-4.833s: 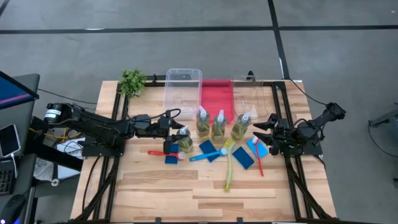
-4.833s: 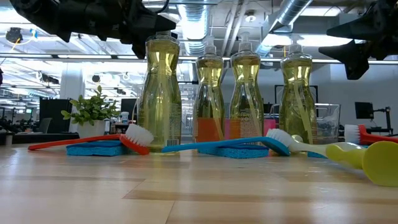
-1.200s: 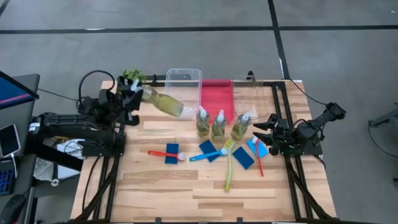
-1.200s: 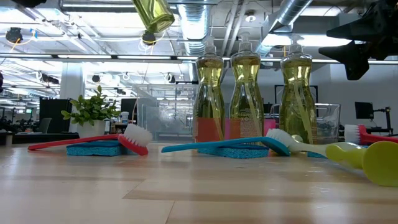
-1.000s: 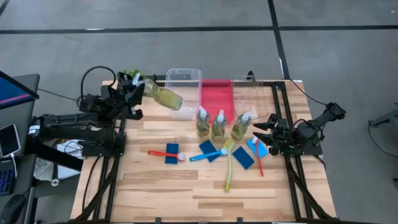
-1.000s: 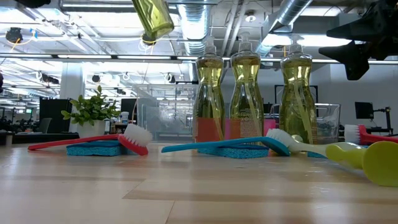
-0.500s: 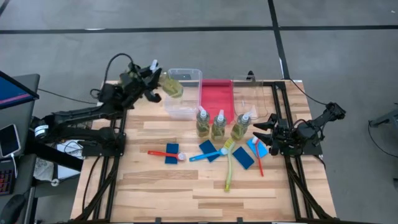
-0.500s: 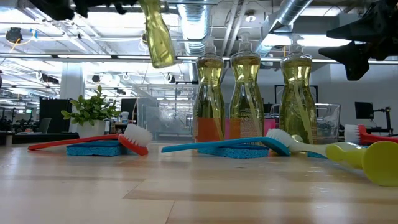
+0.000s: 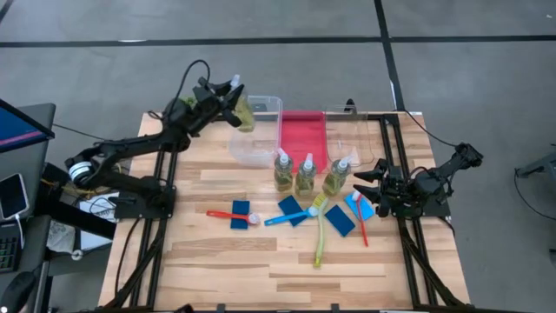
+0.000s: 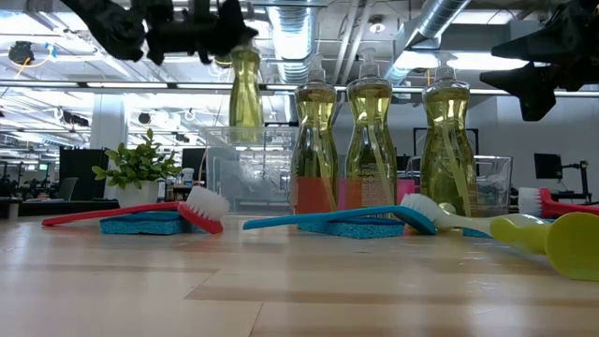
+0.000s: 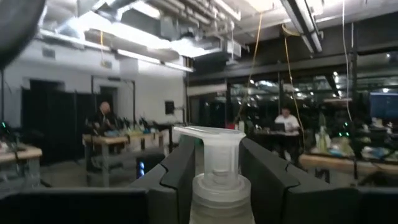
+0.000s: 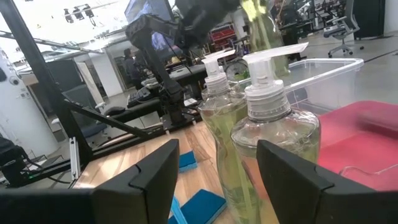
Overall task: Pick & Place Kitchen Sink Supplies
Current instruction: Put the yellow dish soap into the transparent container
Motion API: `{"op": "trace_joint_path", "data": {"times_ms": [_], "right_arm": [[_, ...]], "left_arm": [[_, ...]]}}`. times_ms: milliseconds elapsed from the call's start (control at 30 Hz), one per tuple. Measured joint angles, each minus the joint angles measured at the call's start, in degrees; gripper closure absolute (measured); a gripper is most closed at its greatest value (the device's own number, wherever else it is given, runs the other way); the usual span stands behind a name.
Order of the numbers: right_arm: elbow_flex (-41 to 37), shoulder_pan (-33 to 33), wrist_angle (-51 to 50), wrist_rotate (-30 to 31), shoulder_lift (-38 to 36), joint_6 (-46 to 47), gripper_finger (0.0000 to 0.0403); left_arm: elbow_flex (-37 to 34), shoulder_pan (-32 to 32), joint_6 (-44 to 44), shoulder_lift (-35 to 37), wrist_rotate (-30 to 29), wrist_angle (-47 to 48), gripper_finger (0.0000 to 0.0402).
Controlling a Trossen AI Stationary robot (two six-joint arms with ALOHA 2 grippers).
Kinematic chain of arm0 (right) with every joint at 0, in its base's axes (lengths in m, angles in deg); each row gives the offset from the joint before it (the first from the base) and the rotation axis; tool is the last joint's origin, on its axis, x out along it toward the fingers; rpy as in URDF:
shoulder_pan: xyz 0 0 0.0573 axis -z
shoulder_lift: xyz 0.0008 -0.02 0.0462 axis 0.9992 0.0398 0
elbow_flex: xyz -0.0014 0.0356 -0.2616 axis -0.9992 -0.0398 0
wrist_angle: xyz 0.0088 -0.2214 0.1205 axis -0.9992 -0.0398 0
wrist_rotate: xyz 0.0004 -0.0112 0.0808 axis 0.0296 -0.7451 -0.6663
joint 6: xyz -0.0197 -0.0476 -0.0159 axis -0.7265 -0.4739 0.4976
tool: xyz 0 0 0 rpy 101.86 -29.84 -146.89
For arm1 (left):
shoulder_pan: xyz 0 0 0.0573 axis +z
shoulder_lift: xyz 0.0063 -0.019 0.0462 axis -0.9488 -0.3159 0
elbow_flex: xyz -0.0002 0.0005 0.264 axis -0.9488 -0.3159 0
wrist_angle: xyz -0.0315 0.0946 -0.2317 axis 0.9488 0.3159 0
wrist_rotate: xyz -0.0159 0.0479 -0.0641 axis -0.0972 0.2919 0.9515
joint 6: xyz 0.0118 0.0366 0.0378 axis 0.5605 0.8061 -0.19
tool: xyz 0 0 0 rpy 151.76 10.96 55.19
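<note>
**Soap bottle hangs upright over the clear tub**

The wooden table (image 9: 261,261) carries everything, and the landmark for what follows is the clear tub (image 9: 257,130) at its far edge. Beside the tub lies a red tray (image 9: 301,139), and at the table's corner on the tub's other side a small plant (image 10: 138,168) stands.

The left arm reaches up over the left rim of the tub. The left gripper (image 9: 228,103) is clamped on a soap bottle (image 10: 245,94) at its neck; in the wrist view the dark fingers (image 11: 180,174) press on both sides just below the pump (image 11: 214,149). The bottle hangs with its long axis near vertical, base down, above the tub's inside and not yet resting in it. So the coming move looks like a straight lowering along that axis before any release.

Three more bottles (image 9: 306,174) stand in a row just in front of the tub and tray. Nearer the front edge lie the blue sponges (image 9: 292,209) and the brushes (image 9: 318,233).

The right gripper (image 9: 372,184) waits with fingers apart, well to the right of the tub, just beside the rightmost standing bottle, which it is nearer to than the left arm is.
</note>
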Motion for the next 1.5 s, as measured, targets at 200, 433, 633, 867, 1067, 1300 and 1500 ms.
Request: {"op": "trace_joint_path", "data": {"times_ms": [200,433,633,867,1067,1300,1500], "right_arm": [[0.0,0.0,0.0,0.0,0.0,0.0,0.0194],[0.0,0.0,0.0,0.0,0.0,0.0,0.0194],[0.0,0.0,0.0,0.0,0.0,0.0,0.0194],[0.0,0.0,0.0,0.0,0.0,0.0,0.0194],[0.0,0.0,0.0,0.0,0.0,1.4,0.0194],[0.0,0.0,0.0,0.0,0.0,1.5,0.0194],[0.0,0.0,0.0,0.0,0.0,1.5,0.0194]], "left_arm": [[0.1,2.7,-1.5,-4.4,1.1,-0.8,0.0278],[0.1,3.9,-3.3,-8.1,2.0,-2.7,0.0296],[0.1,4.1,-3.6,-10.3,3.4,-3.4,0.0279],[0.1,4.1,-4.2,-12.8,3.4,-4.0,0.0299],[0.1,4.1,-4.5,-13.7,3.4,-5.0,0.0277],[0.1,3.8,-4.5,-15.8,3.3,-4.7,0.0299],[0.1,3.8,-4.4,-16.6,3.3,-4.7,0.0281]]}}
